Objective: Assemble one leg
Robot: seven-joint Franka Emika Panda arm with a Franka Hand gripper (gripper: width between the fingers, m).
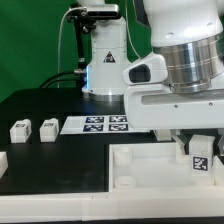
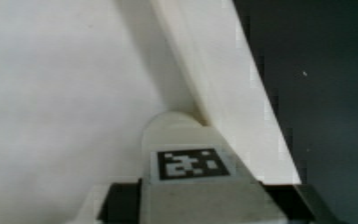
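Observation:
My gripper [image 1: 200, 150] is shut on a leg [image 1: 200, 161], a small white block with a black-and-white tag facing the camera. It holds the leg upright over the right part of the large white tray [image 1: 90, 183]. In the wrist view the leg [image 2: 194, 150] sits between the two dark fingers [image 2: 133, 203], and my gripper [image 2: 202, 200] is closed on its sides. Below it lie the tray's flat white surface [image 2: 69, 90] and a raised rim [image 2: 202, 60]. Whether the leg's lower end touches the tray is hidden.
Two more white legs [image 1: 20, 130] [image 1: 47, 127] stand on the black table at the exterior view's left. The marker board [image 1: 100, 123] lies behind the tray. The robot base [image 1: 100, 60] stands at the back. Black table [image 2: 327, 90] shows beside the tray rim.

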